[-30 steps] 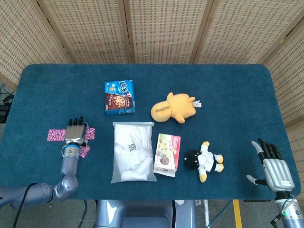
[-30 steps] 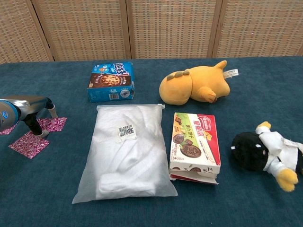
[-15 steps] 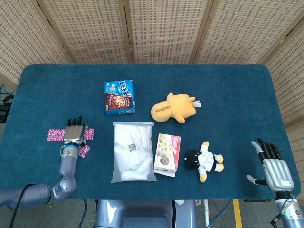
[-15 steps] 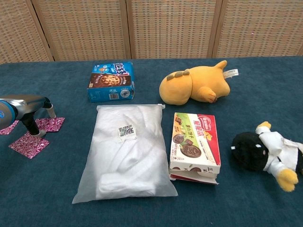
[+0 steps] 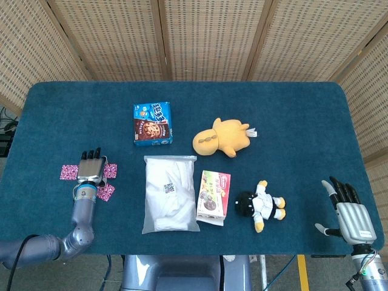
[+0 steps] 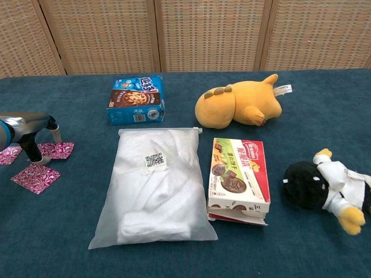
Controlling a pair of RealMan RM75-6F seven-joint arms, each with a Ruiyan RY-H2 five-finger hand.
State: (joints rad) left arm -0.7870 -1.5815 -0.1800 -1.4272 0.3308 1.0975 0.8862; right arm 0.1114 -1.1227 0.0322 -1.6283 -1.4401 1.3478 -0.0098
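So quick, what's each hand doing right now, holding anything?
Left hand: fingers down on the pink foil packets, touching them; whether it grips one cannot be told.
Right hand: open, fingers spread, holding nothing.

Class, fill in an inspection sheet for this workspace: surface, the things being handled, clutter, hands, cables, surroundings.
Surface: blue cloth table, flat.
Things handled: pink patterned packets lie flat at the left edge, under and beside the left hand.
Clutter: blue cookie box, yellow plush, white plastic bag, chocolate box, black-and-white plush.
Hands: left hand is fingers-down on the packets, touching them. Right hand is open at the right edge, holding nothing.
Cables: black cable by the left arm; more below the front edge.
Surroundings: woven wicker screens behind.
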